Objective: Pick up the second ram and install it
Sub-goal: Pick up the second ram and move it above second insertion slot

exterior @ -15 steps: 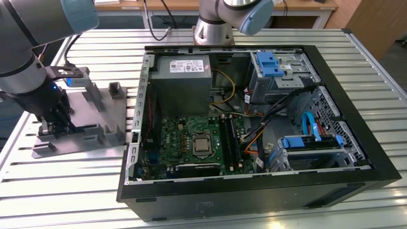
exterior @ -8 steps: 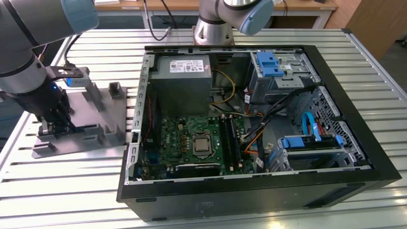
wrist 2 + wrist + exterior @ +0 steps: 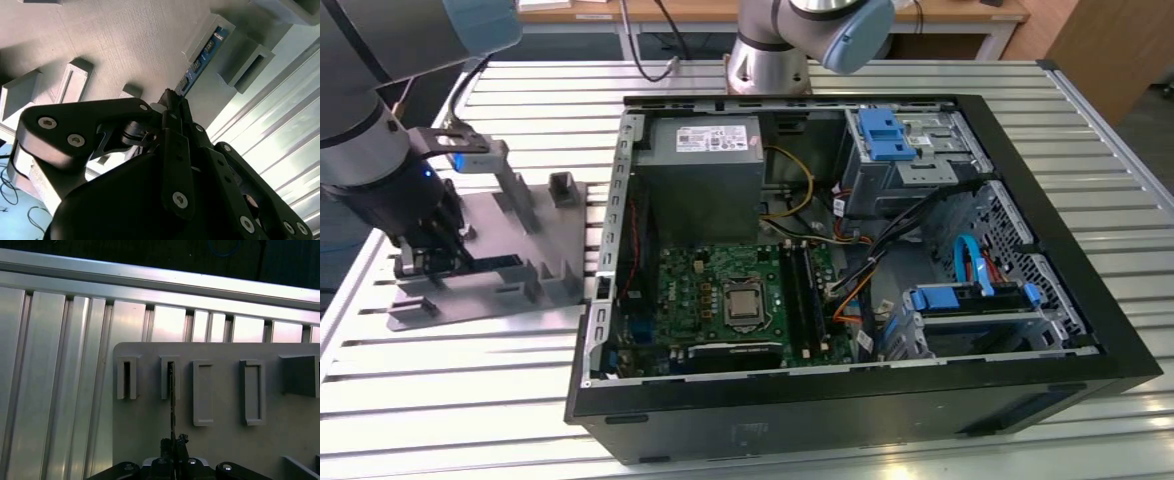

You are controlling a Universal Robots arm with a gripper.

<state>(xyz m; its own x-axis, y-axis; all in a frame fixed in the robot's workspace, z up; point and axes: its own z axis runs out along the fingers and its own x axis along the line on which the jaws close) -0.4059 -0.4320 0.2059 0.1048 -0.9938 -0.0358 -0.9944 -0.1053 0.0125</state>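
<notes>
- bench (image 3: 467,400): bare ribbed metal, shiny
- fixture plate (image 3: 125,40) under the end effector (image 3: 172,97): matt grey plastic, finely grainy
- end effector: smooth black, satin sheen
- memory stick (image 3: 200,62) at its tips: glossy blue board

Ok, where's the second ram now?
The second ram stands on edge in the grey fixture plate, at the exterior view's left beside the computer case, with the gripper shut on it.

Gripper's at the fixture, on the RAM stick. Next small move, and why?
Probably a short, straight lift away from the grey fixture plate. The gripper looks closed on the second ram, whose far end sits in a slotted post. Pulling sideways would likely bind the stick in that slot.
</notes>
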